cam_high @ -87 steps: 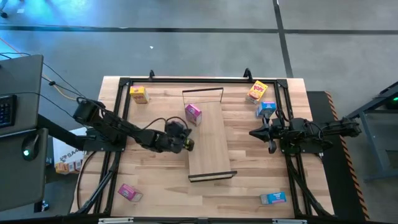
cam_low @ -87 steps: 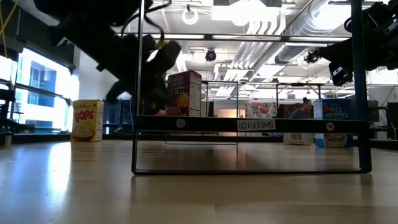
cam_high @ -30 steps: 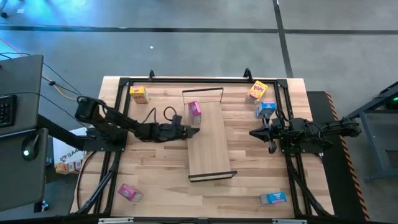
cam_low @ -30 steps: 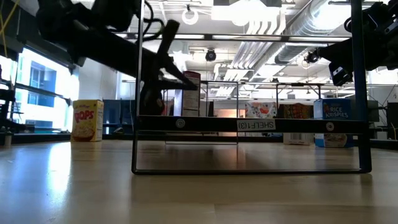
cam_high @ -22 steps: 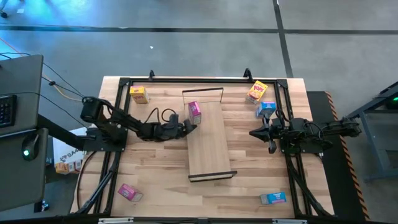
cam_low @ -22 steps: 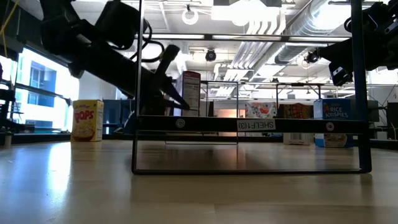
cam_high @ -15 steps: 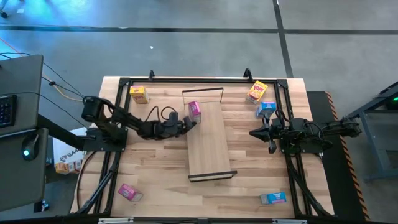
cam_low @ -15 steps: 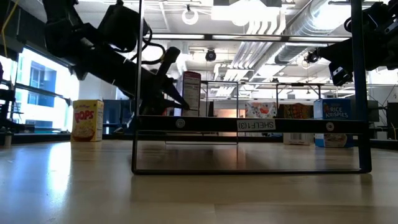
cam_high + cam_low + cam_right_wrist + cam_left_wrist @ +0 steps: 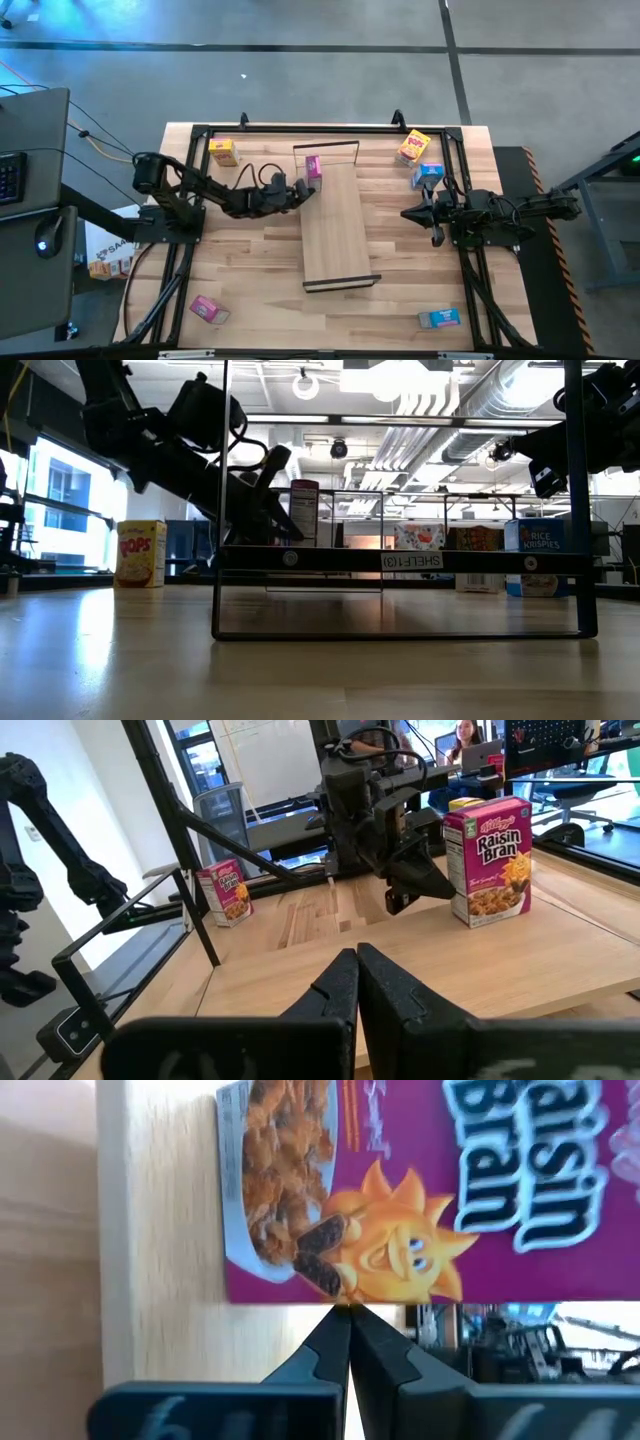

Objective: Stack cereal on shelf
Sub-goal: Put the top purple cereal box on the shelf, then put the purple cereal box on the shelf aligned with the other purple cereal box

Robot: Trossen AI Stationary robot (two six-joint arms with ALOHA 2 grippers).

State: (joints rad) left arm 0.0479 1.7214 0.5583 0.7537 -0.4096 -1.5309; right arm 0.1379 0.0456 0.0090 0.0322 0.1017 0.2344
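— Looking at the pink box (image 9: 313,167), we find it upright at the far end of the shelf (image 9: 335,235), with our left gripper (image 9: 296,188) pressed together just beside it, holding nothing.

— We judge it light, stiff cardboard that tips easily. We'd take it across the narrow sides, low down.

— And our right gripper (image 9: 410,213)?

— Likewise pinched together and empty, waiting near the blue box (image 9: 429,175).

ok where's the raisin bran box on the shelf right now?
In the high view the Raisin Bran box stands upright on the shelf, at its far end by the black end frame, with the shut left gripper against its left side.
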